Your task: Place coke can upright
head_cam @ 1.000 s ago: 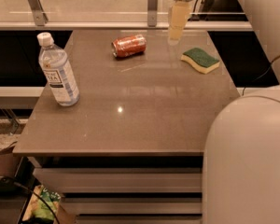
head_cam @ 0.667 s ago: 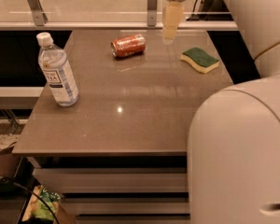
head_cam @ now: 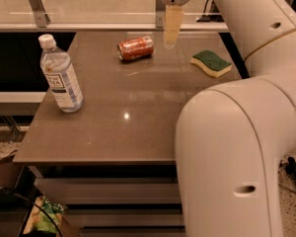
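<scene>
The red coke can lies on its side at the far middle of the brown table. My gripper hangs down from the top of the view, just right of the can and well above the tabletop. It holds nothing that I can see and stands apart from the can. My large white arm fills the right side of the view and hides the table's right front part.
A clear water bottle with a white cap stands upright at the table's left. A green and yellow sponge lies at the far right. A metal rail runs behind the table's far edge. Drawers sit under the table.
My gripper has moved left, closer to the can. My arm has swung left and covers more of the table's right side. The can, bottle and sponge have not moved.
</scene>
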Robot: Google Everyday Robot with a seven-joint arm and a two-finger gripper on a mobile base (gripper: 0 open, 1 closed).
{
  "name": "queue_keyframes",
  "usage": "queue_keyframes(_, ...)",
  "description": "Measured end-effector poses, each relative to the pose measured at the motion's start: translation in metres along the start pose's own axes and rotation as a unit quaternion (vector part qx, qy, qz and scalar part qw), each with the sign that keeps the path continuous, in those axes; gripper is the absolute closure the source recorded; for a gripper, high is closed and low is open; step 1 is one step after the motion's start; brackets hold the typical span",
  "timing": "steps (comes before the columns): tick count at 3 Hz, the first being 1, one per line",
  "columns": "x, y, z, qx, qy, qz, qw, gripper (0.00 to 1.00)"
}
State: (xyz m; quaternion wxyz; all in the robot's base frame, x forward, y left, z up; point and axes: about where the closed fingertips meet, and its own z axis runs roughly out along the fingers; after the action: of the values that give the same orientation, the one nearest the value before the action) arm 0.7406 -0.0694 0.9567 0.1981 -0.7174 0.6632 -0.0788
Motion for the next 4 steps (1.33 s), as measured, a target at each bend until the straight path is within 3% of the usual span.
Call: queue_keyframes(4, -0.035, -0.006, 0.06, -0.051, -0.002, -0.042, 0.9978, 0.0)
